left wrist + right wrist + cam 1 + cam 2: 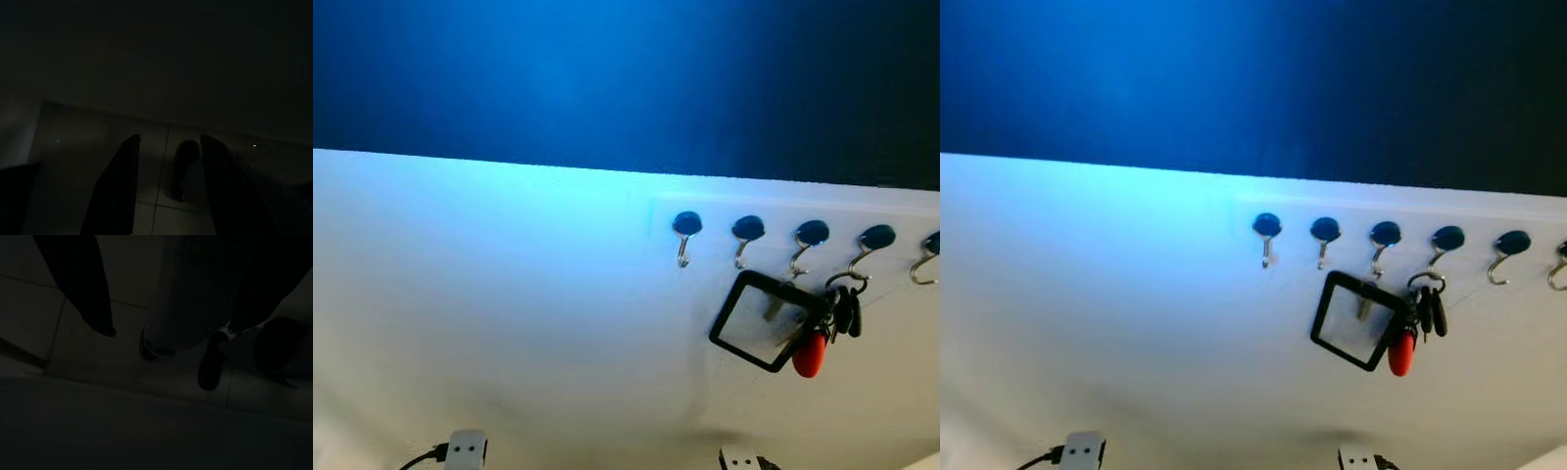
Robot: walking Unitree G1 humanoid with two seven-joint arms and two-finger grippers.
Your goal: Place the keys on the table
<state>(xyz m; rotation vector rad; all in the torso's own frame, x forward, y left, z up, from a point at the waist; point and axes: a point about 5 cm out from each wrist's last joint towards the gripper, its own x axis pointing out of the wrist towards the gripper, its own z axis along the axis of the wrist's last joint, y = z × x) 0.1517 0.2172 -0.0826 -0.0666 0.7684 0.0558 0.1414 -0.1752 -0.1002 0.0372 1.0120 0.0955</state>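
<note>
The keys (843,309) hang on a white wall from a blue-capped hook (876,237), the fourth in a row. On the same ring are a red fob (810,354) and a black square frame tag (766,320), tilted. Small white parts of my left arm (465,450) and right arm (739,458) peek in at the bottom edge, well below the keys. Both arms hang low over a tiled floor. In the dark left wrist view my left gripper (169,139) is open and holds nothing. My right gripper (173,330) is also open, with nothing between its fingers.
Other blue-capped hooks (686,227) stand bare along a white rail on the wall. Above the white part, the wall is dark blue (607,78). Dark rounded shapes (210,364) lie on the tiled floor (29,308) under the right gripper.
</note>
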